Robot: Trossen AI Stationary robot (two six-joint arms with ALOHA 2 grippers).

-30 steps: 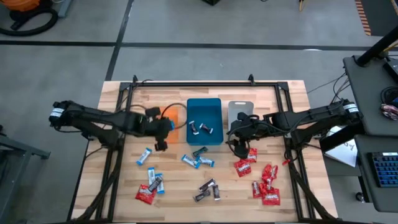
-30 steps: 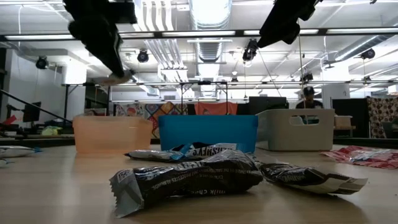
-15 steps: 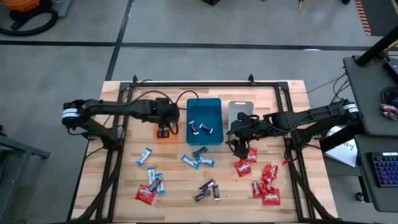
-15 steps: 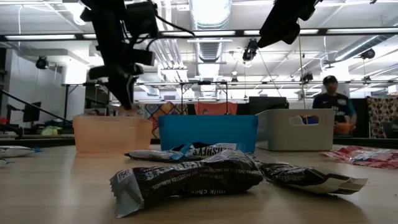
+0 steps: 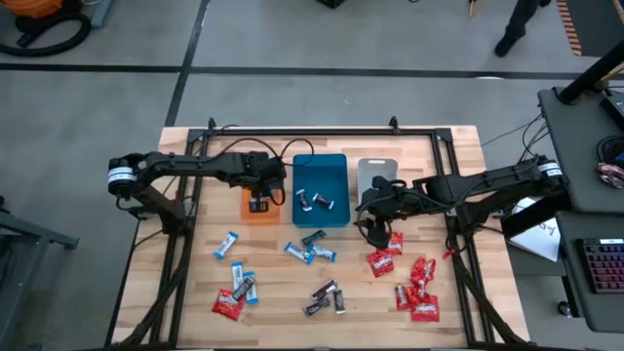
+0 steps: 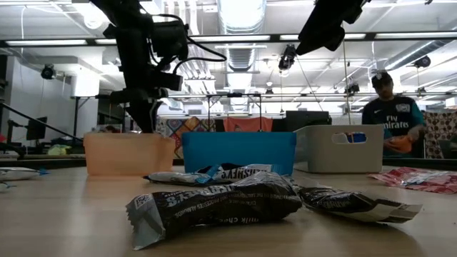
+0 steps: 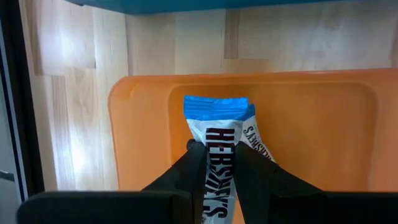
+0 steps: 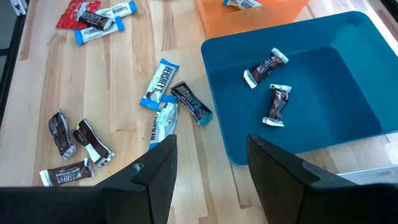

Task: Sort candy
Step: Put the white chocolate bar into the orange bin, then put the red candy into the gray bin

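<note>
Blue-and-white bar (image 7: 219,158) sits clamped between my left pincer (image 7: 219,163) tips, directly over the orange tray (image 7: 311,130), so release is straight down. Its long axis runs away from the wrist, blue end leading. Left pincer (image 5: 257,204) is at about 10 o'clock from counter (image 5: 458,156) centre. Right pincer (image 5: 374,232) waits at 3 o'clock, tips apart, empty, beside the teal tray (image 5: 336,166). Loose candy (image 5: 312,252) lies at 6 o'clock; I judge the right arm nearer the red ones (image 5: 417,292).
</note>
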